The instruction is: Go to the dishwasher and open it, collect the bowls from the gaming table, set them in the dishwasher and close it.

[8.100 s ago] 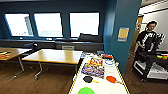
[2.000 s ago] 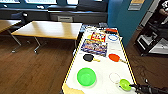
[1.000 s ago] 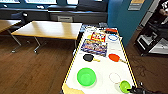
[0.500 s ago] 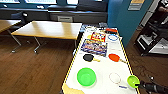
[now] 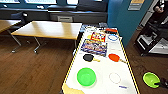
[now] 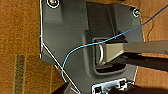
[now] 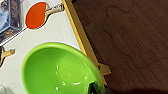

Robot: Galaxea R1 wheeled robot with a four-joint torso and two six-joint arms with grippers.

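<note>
The gaming table (image 5: pixel 75 62) has a glossy white top and yellow sides, and its edge (image 7: pixel 80 40) also runs through the right wrist view. A bright green bowl (image 5: pixel 86 76) sits upright on its near end. To the right of the table, over the wooden floor, hangs a yellow-green bowl (image 5: pixel 150 79) (image 7: pixel 62 72). My right gripper (image 5: pixel 160 83) is shut on its rim, with a dark finger (image 7: pixel 93 87) over the near edge. The dishwasher is out of view.
A black paddle (image 5: pixel 88 57), a red paddle (image 5: pixel 114 57) (image 7: pixel 36 15) and game boxes (image 5: pixel 95 47) lie on the table top. Wooden desks (image 5: pixel 50 28) stand at the left. A black cart (image 5: pixel 150 37) and a person (image 5: pixel 160 10) are at the right, beside a blue wall (image 5: pixel 122 17).
The yellow-green bowl has been lifted from the table's near right corner and carried right, out past the table edge. A faint ring lies left of where it stood. The green bowl has stayed put.
</note>
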